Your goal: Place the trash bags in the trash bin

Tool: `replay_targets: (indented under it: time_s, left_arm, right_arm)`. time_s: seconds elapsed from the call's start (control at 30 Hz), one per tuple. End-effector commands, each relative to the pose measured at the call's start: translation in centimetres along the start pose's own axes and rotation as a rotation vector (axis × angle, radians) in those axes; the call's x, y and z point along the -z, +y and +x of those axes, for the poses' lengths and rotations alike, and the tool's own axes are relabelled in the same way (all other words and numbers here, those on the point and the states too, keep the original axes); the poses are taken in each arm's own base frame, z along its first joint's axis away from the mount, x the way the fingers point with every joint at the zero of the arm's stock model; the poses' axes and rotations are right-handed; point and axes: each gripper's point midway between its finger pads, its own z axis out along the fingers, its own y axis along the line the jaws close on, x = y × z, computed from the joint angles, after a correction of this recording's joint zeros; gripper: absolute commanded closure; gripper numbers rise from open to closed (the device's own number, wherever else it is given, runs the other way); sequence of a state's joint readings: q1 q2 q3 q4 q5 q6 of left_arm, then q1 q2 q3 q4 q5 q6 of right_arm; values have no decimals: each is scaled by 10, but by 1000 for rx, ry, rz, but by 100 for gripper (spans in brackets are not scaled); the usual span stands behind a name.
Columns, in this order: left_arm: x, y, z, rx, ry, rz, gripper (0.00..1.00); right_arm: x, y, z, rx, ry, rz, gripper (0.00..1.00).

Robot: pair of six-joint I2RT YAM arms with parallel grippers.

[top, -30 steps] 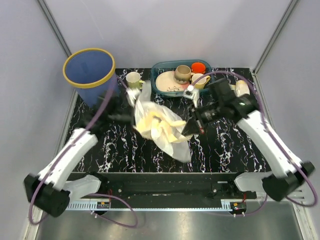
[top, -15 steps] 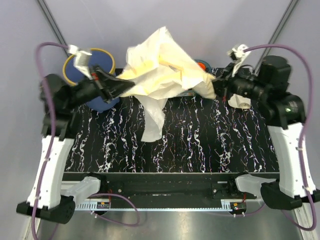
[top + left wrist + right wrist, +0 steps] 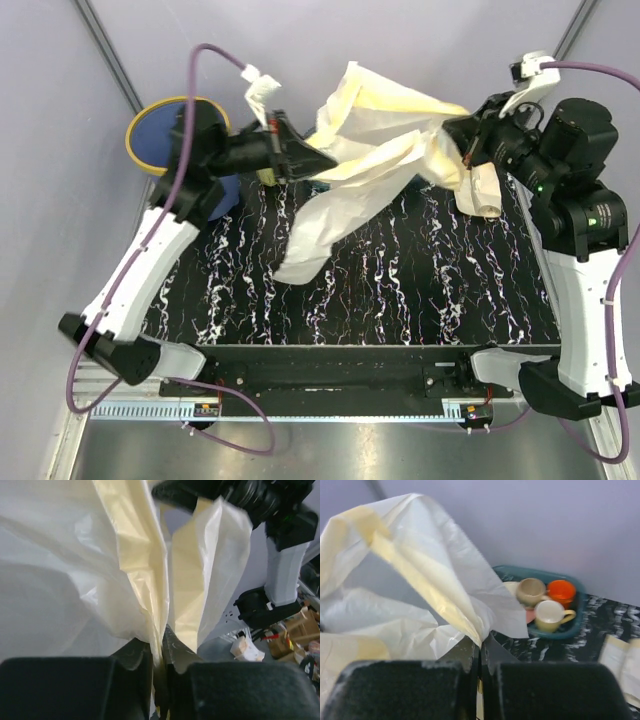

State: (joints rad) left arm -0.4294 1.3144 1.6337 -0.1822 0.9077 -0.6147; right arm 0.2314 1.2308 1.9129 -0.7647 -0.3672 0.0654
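From above, the left gripper (image 3: 300,162) and the right gripper (image 3: 458,140) are holding a big cream trash bag (image 3: 385,150) stretched between them above the black marbled table (image 3: 420,280). One tail is hanging down toward the table. The blue bin (image 3: 140,128) is standing at the far left, behind the left arm and apart from the bag.

On the left wrist, the fingers are pressing together on a fold of the film.

On the right wrist, the fingers are pinching the bag's edge. Beyond them a teal basket (image 3: 572,630) is holding mugs (image 3: 551,615). A pale folded thing (image 3: 620,662) is lying at the right edge, possibly another bag, but it is too blurred to tell.
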Motion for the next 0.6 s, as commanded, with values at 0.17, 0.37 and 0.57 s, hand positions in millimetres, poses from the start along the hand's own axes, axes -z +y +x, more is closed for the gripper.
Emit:
replay_targets:
  time_s: [0.17, 0.37, 0.57]
  left_arm:
    - [-57, 68, 13, 23, 70, -119, 45]
    - [-15, 93, -8, 40, 20, -201, 1]
    - [29, 95, 9, -37, 82, -255, 2]
  right_arm:
    - [88, -106, -108, 137, -383, 745, 100]
    - [147, -112, -154, 267, -498, 941, 100]
    - [101, -128, -106, 395, -312, 884, 100]
